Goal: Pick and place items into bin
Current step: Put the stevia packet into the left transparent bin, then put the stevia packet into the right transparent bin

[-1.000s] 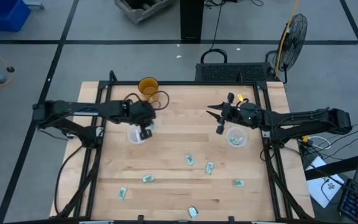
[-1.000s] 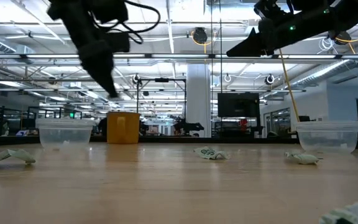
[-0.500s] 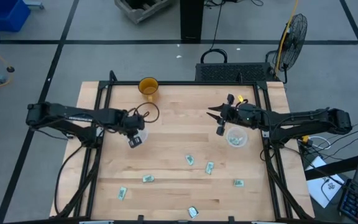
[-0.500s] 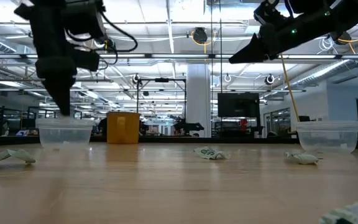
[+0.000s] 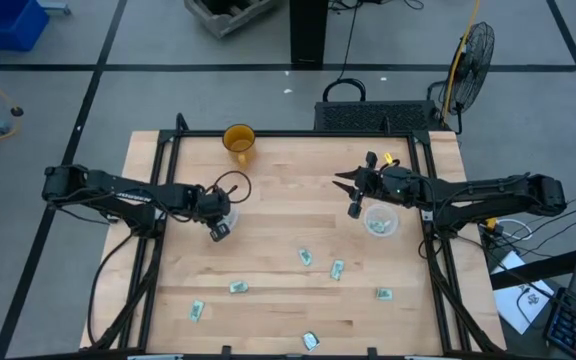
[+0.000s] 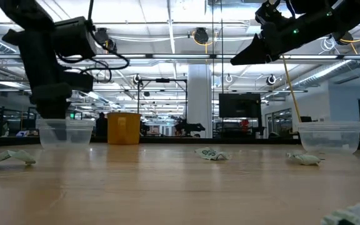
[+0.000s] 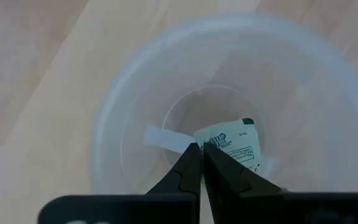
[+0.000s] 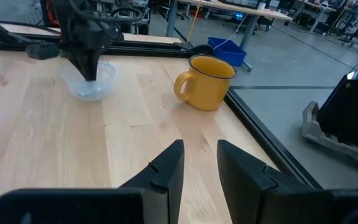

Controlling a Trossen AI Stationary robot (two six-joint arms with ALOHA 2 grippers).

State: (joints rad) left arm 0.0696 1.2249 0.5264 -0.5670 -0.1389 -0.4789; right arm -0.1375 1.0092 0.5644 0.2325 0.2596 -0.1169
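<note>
We are seeing the left gripper [image 7: 197,149], fingers closed, pointing into the clear plastic bowl [image 7: 123,99]; a green-and-white wrapped packet [image 7: 232,142] is held at its tips.

The left gripper [image 5: 219,228] stood over the clear cup [image 7: 229,93], hiding most of it from above. The print on the packet [image 7: 232,142] inside was too small to read. At table level, a wrapped piece [image 6: 358,214] at five o'clock was cut off by the edge and blurred.
</note>
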